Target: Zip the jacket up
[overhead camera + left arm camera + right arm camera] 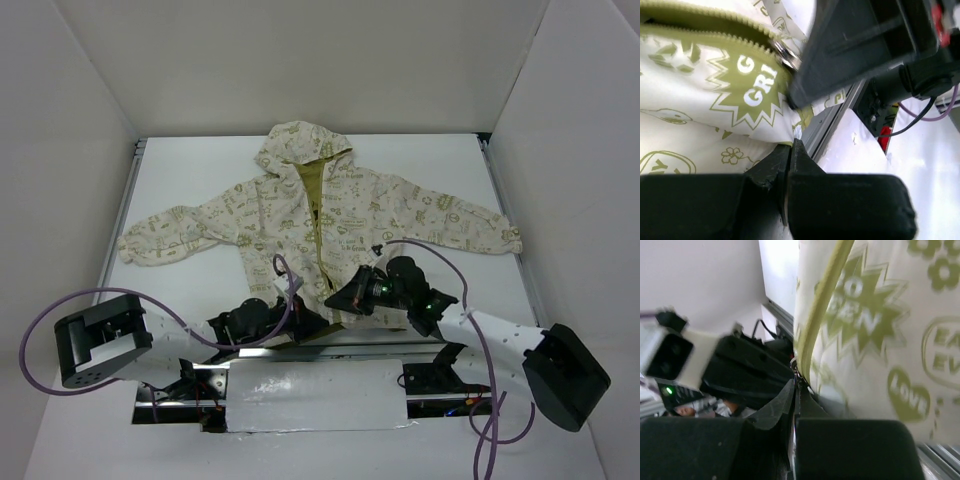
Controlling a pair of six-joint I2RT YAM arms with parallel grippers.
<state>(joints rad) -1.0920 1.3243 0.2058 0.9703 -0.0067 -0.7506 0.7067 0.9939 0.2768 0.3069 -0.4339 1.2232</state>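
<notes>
**A:** Why does the jacket (300, 215) lie flat on the desk (200, 170), hood far and hem at the near edge?

**B:** So both arms reach the foot of the zipper (318, 235). The left end effector (791, 145) is pinched tight on the hem fabric, probably to hold it taut.

**A:** And the right end effector (796, 382)?

**B:** Its fingers are closed at the zipper's bottom, beside the slider (785, 52). Whether it has the pull tab, I can't tell.
</notes>
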